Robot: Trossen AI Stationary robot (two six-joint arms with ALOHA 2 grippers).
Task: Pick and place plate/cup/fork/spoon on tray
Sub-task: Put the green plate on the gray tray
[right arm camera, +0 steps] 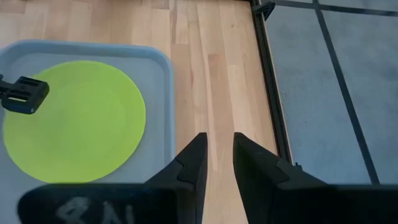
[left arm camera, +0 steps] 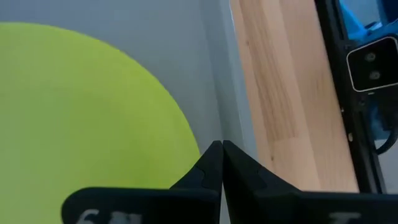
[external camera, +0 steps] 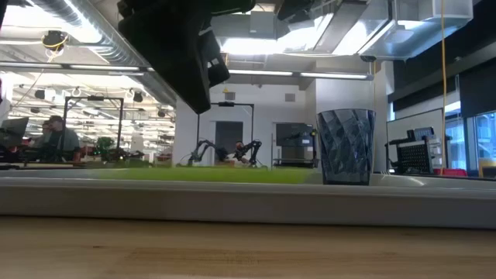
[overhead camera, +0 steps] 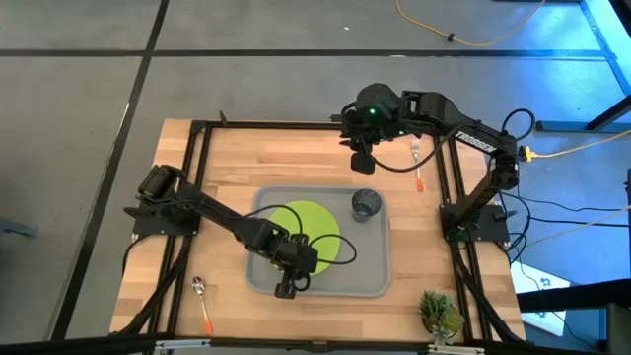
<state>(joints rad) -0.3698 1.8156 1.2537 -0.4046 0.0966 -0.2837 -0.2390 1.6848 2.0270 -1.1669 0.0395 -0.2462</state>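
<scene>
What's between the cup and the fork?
In the high view, only the tray's rim and bare wooden table lie between the cup and the fork.

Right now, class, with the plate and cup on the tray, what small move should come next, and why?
Probably swing the right gripper toward the fork lying nearby on the table. The plate and cup already sit on the tray, while the fork and the spoon remain off it.

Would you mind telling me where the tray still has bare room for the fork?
The tray is bare right of the plate, below the cup. Its lower left is crowded: the left gripper hangs at the plate's edge. The fork lies on wood beside the right gripper.
</scene>
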